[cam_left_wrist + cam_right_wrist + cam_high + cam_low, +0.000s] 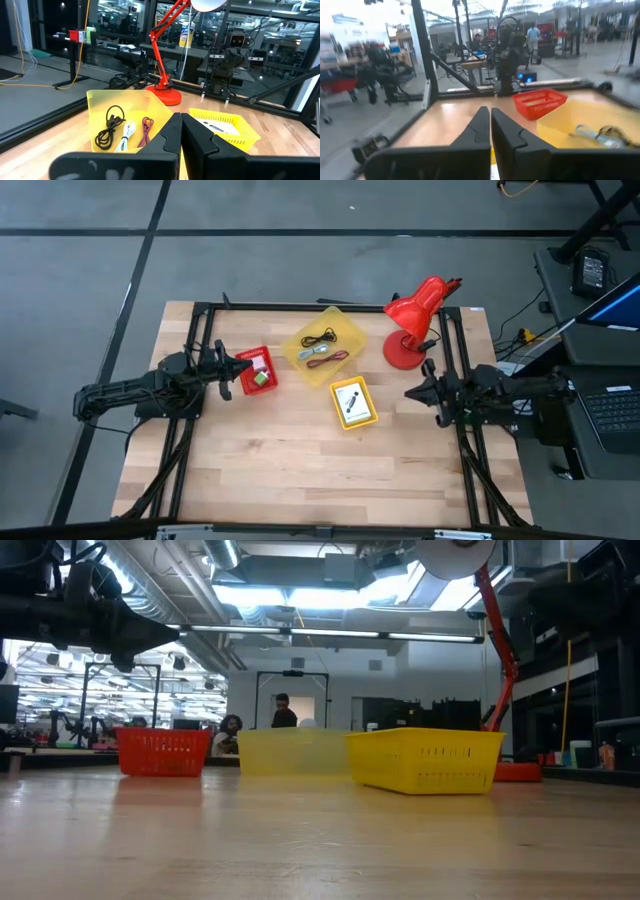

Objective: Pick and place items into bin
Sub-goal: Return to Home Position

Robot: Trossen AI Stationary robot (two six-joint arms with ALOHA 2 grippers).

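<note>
My left gripper [238, 370] [180, 118] is shut and empty, hovering at the left side of a small red basket [255, 370] that holds a pink item and a tiny green object [261, 378]. My right gripper [410, 392] [490, 112] is also shut and empty, held over the table right of a small yellow basket [352, 402] containing a white card with a dark thing on it. A larger yellow bin [325, 345] holds a black cord [110, 127], a pale cord [127, 136] and a dark red cord [146, 131].
A red desk lamp [412, 320] stands on its round base at the table's far right, beside the yellow bin. A black frame [200, 330] borders the table's left, far and right sides. Bare wood [320, 470] spreads across the near half. People show in the room beyond.
</note>
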